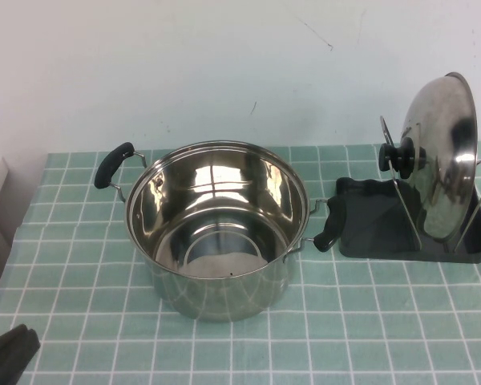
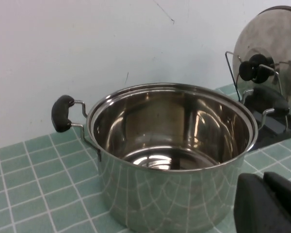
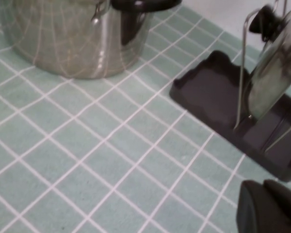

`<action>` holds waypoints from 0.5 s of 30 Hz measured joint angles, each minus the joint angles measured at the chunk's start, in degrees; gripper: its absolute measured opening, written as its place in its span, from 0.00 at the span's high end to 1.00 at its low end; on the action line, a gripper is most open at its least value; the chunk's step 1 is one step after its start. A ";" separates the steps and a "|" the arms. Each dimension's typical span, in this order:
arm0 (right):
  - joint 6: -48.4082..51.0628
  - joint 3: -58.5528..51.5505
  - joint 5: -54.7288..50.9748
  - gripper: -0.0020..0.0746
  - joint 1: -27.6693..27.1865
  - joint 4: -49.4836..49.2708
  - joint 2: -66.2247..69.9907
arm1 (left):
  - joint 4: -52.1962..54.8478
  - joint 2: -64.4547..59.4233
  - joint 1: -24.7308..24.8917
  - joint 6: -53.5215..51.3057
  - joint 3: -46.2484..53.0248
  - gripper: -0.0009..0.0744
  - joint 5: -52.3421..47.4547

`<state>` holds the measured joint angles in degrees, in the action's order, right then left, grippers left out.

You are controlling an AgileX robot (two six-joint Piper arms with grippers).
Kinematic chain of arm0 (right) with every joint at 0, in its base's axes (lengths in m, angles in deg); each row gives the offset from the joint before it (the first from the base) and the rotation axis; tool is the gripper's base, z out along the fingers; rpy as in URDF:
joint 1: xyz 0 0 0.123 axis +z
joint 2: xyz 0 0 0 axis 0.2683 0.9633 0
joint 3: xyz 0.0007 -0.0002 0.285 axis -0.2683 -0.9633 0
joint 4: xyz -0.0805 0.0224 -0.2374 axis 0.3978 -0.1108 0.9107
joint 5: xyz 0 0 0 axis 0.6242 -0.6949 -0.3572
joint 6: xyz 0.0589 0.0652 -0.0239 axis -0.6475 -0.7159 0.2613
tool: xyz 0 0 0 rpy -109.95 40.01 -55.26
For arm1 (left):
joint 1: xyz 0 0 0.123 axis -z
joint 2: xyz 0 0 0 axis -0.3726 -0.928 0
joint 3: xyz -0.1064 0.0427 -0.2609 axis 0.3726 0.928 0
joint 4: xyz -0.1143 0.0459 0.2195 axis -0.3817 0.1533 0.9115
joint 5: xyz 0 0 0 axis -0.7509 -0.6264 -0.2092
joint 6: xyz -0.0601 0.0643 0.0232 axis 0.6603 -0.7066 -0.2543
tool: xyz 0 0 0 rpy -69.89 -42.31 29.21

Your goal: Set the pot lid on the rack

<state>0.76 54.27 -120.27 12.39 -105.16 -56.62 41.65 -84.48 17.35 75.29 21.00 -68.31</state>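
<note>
The shiny steel pot lid [image 1: 445, 160] stands on edge in the wire loops of the dark grey rack [image 1: 369, 216] at the right of the table, its black knob [image 1: 397, 156] facing the pot. The lid [image 2: 271, 53] and rack [image 2: 276, 124] also show in the left wrist view. The right wrist view shows the lid [image 3: 276, 68] in the rack [image 3: 213, 97]. My left gripper [image 1: 8, 349] is held high at the near left corner, shut and empty [image 2: 269, 204]. My right gripper [image 3: 269, 208] is shut and empty above the tiles near the rack's front, out of the high view.
A deep steel pot [image 1: 216, 224] with two black handles stands open and empty at the table's middle, its right handle [image 1: 330, 224] clear of the rack's left edge. A green tiled cloth [image 1: 385, 321] covers the table. A white wall runs behind it.
</note>
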 joint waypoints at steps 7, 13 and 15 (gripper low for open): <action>0.09 -3.55 -0.04 0.97 0.00 -0.87 -0.26 | 0.08 0.52 0.00 -0.11 0.13 0.99 0.47; 0.09 -3.93 -2.78 0.97 0.00 -1.34 -0.26 | 0.22 0.52 0.00 -0.11 0.13 0.99 0.47; 0.09 -3.93 -3.83 0.97 0.00 -1.34 -0.26 | 0.22 0.52 0.00 -0.11 0.25 0.99 0.47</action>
<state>0.85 50.34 -124.10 12.39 -106.50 -56.88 41.87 -83.96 17.35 75.18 21.25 -67.84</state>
